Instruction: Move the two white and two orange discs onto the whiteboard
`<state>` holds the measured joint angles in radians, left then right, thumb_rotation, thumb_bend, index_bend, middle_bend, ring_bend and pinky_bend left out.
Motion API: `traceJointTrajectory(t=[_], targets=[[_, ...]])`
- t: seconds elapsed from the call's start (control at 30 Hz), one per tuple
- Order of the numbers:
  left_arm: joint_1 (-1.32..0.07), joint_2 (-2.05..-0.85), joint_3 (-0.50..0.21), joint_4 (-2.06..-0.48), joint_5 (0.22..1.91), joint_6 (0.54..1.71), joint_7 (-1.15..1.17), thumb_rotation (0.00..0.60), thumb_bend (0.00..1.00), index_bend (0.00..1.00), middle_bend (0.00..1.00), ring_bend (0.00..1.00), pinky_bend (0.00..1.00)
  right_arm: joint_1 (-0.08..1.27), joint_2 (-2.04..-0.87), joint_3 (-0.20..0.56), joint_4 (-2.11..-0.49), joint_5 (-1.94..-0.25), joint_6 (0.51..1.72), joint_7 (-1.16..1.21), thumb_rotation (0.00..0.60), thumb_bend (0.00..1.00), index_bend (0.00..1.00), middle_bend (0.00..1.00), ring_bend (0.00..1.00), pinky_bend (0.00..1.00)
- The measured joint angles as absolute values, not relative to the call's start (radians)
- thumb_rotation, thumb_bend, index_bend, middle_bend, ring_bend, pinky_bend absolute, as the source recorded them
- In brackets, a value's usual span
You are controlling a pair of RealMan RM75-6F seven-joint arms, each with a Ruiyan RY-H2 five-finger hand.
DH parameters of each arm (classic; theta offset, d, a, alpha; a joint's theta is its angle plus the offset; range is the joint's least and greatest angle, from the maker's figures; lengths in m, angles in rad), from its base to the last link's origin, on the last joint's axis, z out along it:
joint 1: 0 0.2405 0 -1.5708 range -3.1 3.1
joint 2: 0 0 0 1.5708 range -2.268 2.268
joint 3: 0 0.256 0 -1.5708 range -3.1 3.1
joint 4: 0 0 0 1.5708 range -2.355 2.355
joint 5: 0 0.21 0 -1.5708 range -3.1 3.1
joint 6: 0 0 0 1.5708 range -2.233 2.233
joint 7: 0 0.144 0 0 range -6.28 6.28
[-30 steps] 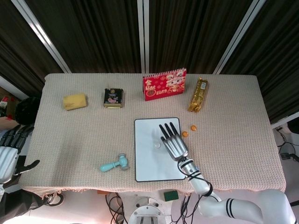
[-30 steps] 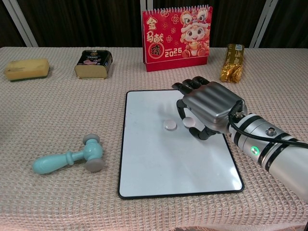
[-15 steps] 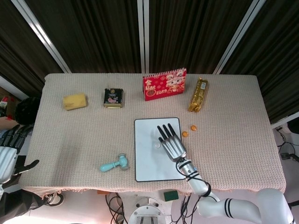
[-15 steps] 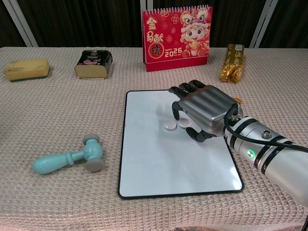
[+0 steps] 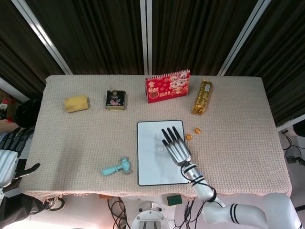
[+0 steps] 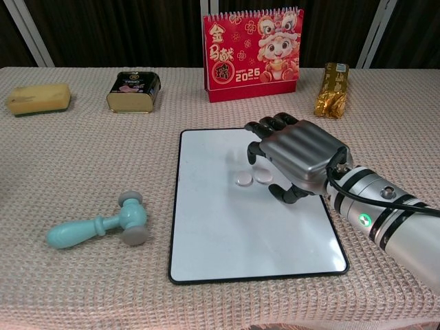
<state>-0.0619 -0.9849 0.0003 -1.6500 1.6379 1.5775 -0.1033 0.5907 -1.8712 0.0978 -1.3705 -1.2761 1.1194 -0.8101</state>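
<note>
Two white discs (image 6: 243, 179) (image 6: 262, 177) lie side by side on the whiteboard (image 6: 234, 240), near its middle. My right hand (image 6: 299, 155) hovers just right of them, fingers spread, holding nothing. From the head view one white disc (image 5: 160, 148) shows beside my right hand (image 5: 175, 145); the other is hidden under the fingers. Both orange discs (image 5: 188, 137) (image 5: 197, 129) rest on the tablecloth just off the whiteboard's (image 5: 150, 167) upper right corner. The chest view hides them behind the hand. My left hand (image 5: 8, 157) hangs open off the table's left edge.
A teal toy hammer (image 6: 100, 225) lies left of the whiteboard. Along the back stand a yellow sponge (image 6: 38, 98), a dark tin (image 6: 134, 91), a red desk calendar (image 6: 253, 53) and a gold wrapped packet (image 6: 331, 89).
My right hand carried the second white disc left, set it down beside the first and drew back slightly to the right. The left hand has not moved.
</note>
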Motion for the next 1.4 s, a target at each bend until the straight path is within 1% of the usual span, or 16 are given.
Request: traceJointTrajectory(t=[0.27, 0.43, 0.67, 0.87, 1.4], targets=[[-0.062, -0.985, 0.001, -1.651, 1.640, 1.578, -0.102, 0.600, 0.09, 0.09, 0.07, 0.00, 0.11, 0.575, -1.837, 0.098, -1.406, -1.298, 1.161, -0.779, 0.600, 0.36, 0.33, 0.00, 0.00, 0.00], [-0.064, -0.986, 0.001, -1.650, 1.639, 1.573, -0.102, 0.600, 0.09, 0.09, 0.07, 0.00, 0.11, 0.550, -1.774, 0.110, -1.445, -1.311, 1.213, -0.761, 0.600, 0.36, 0.35, 0.00, 0.00, 0.00], [-0.066, -0.988, 0.003, -1.657, 1.646, 1.571, -0.087, 0.600, 0.09, 0.09, 0.07, 0.00, 0.11, 0.535, -1.730, 0.150, -1.448, -1.226, 1.212, -0.775, 0.600, 0.36, 0.39, 0.00, 0.00, 0.00], [-0.069, -0.990, 0.003, -1.659, 1.640, 1.563, -0.080, 0.600, 0.09, 0.09, 0.07, 0.00, 0.11, 0.548, -1.742, 0.165, -1.399, -1.167, 1.165, -0.776, 0.600, 0.36, 0.41, 0.00, 0.00, 0.00], [-0.068, -0.988, 0.002, -1.652, 1.637, 1.566, -0.095, 0.600, 0.09, 0.09, 0.07, 0.00, 0.11, 0.574, -1.807, 0.167, -1.317, -1.104, 1.151, -0.818, 0.600, 0.36, 0.42, 0.00, 0.00, 0.00]])
